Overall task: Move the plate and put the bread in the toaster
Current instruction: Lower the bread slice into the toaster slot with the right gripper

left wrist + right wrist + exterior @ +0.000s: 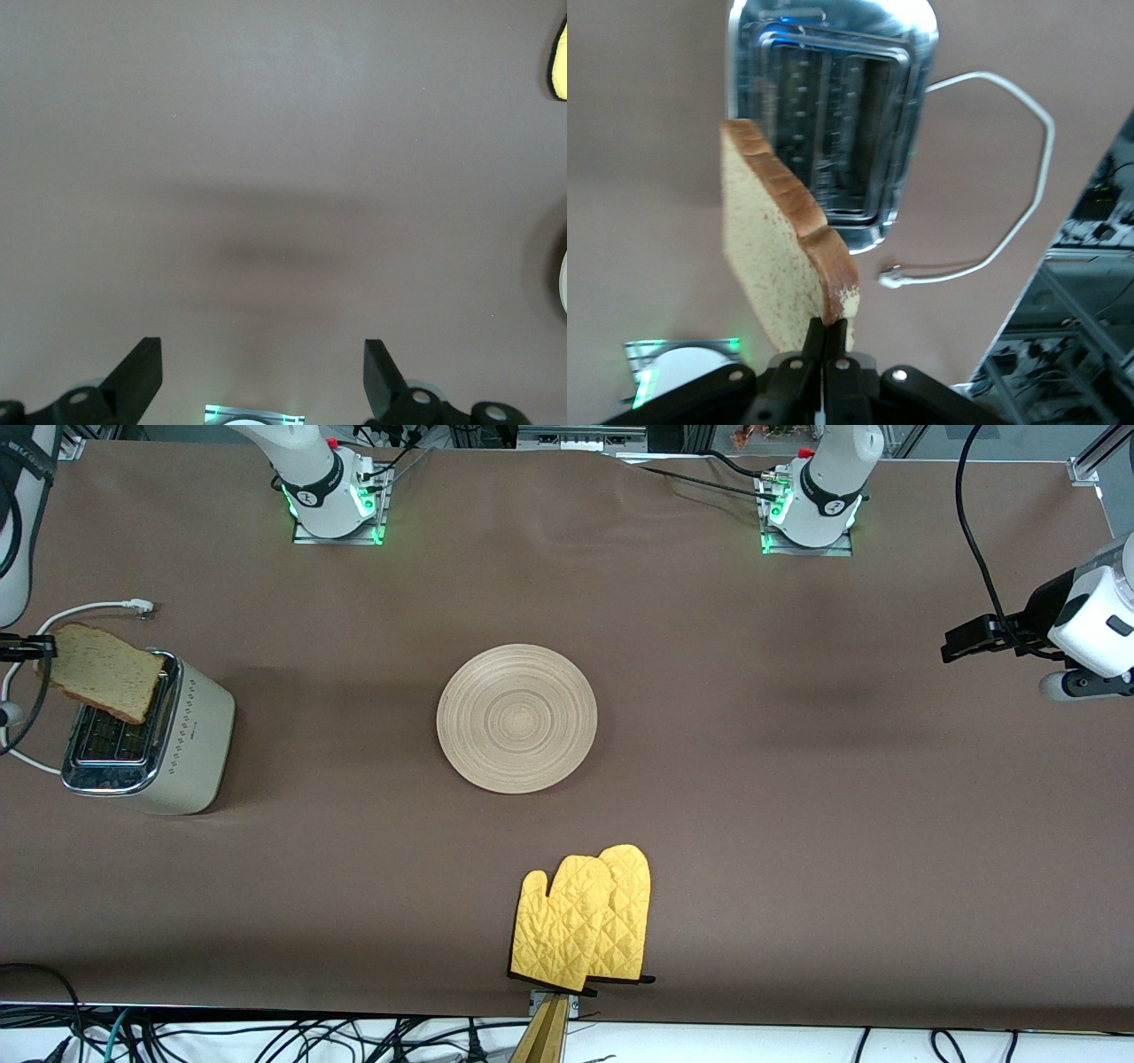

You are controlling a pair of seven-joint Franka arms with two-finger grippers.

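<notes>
The bread [102, 670] hangs tilted over the toaster [151, 744] at the right arm's end of the table, one corner dipping toward the chrome slots [828, 133]. My right gripper [40, 648] is shut on the bread's [780, 257] crust corner, its fingertips [826, 332] pinched together. The round wooden plate [516, 718] lies at the table's middle with nothing on it. My left gripper [961, 642] waits open over bare cloth at the left arm's end, its fingers [142, 367] spread wide with nothing between them.
A pair of yellow oven mitts [585, 919] lies near the table's front edge, nearer the camera than the plate. The toaster's white cord [97, 609] loops on the cloth beside it. Brown cloth [797, 797] covers the table.
</notes>
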